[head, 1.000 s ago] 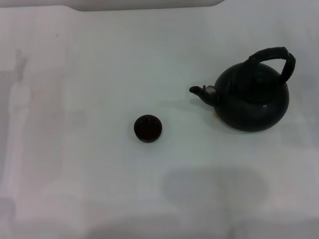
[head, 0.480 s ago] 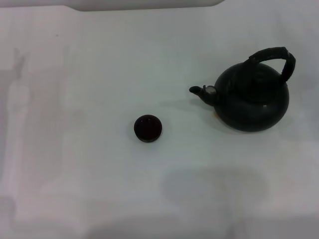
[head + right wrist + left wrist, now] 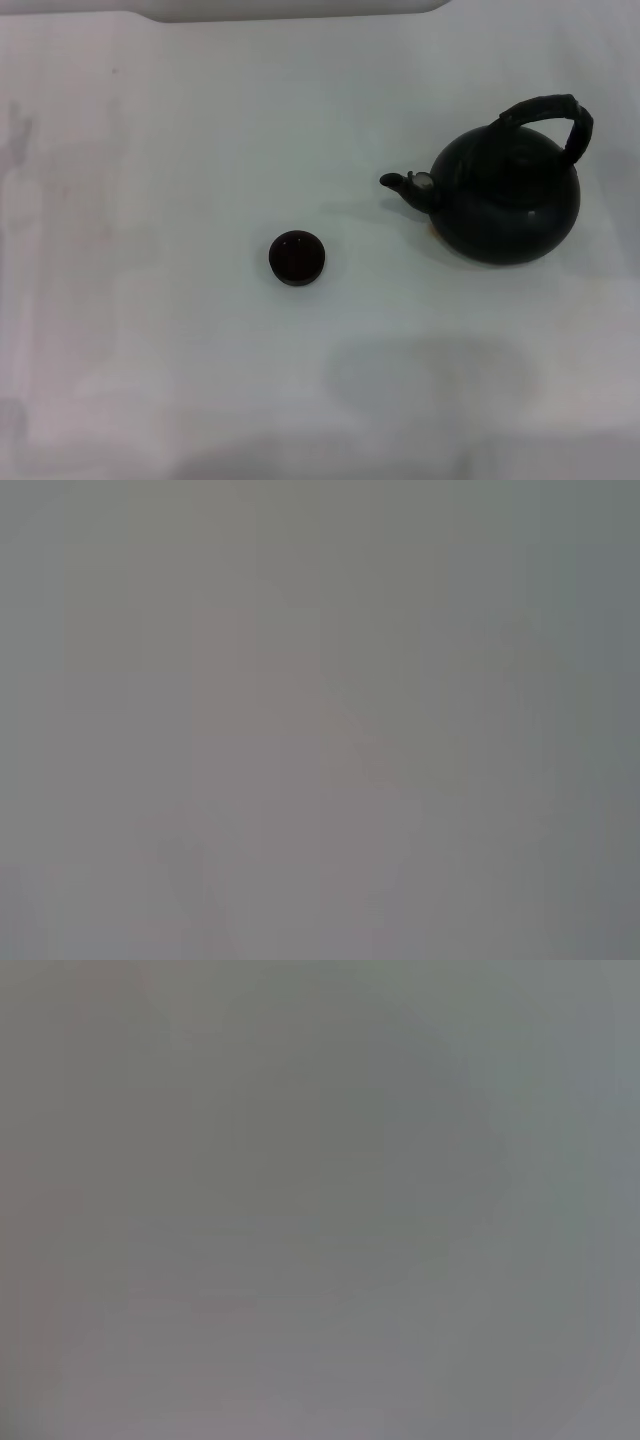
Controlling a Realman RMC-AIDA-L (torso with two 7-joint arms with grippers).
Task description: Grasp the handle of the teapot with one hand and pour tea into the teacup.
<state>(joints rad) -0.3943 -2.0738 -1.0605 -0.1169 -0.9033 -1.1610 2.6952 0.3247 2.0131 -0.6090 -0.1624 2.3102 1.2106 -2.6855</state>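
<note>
Teapot [image 3: 508,200] is standing upright on the white counter [image 3: 150,330] at the robot's right, handle [image 3: 548,110] arching overhead, spout facing the teacup [image 3: 296,257] (well apart, leftward), neither pincer showing in any view, state untellable.

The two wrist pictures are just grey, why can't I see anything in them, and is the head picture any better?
Left wrist view: only a plain grey blur, no shapes to make out. Right wrist view: the same, a flat grey with nothing sharp. Head view: much clearer, showing the teapot with its handle and the teacup on the white table, with faint grey shadows near the bottom edge.
</note>
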